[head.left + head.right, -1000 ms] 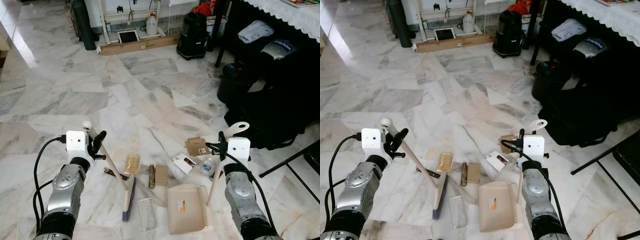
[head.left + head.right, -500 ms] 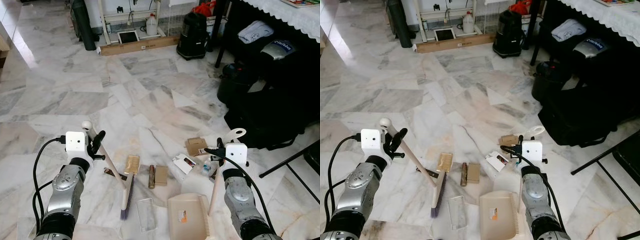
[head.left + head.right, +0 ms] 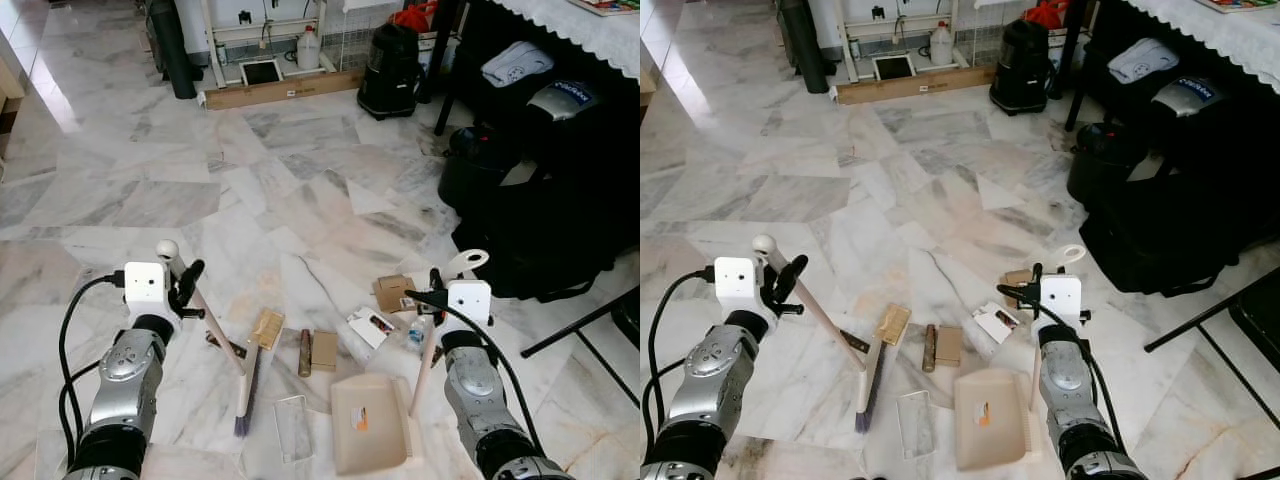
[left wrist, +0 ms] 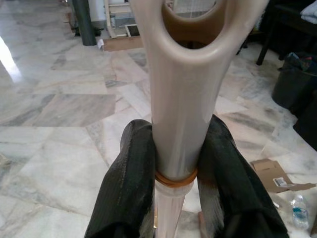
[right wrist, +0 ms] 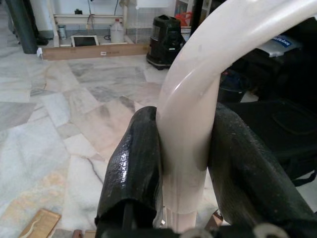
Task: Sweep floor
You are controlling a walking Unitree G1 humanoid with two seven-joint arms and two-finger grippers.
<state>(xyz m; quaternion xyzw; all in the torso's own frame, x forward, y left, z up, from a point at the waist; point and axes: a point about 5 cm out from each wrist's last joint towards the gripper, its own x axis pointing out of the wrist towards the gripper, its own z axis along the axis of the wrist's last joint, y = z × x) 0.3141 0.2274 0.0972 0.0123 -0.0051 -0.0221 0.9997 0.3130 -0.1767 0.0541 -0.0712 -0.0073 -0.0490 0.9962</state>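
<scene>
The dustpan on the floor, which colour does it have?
The dustpan is beige, with a small orange label; the left eye view shows it best.

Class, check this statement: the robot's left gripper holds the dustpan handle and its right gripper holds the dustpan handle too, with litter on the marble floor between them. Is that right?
Not quite. The left gripper holds the broom handle, not the dustpan's, as the left eye view shows. The right gripper does hold the dustpan handle, and litter lies on the marble floor between them.

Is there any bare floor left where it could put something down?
Yes: the marble ahead, between the long cardboard box by the wall and the litter. It is crowded between the broom and the dustpan, and black bags fill the robot's right.
</scene>
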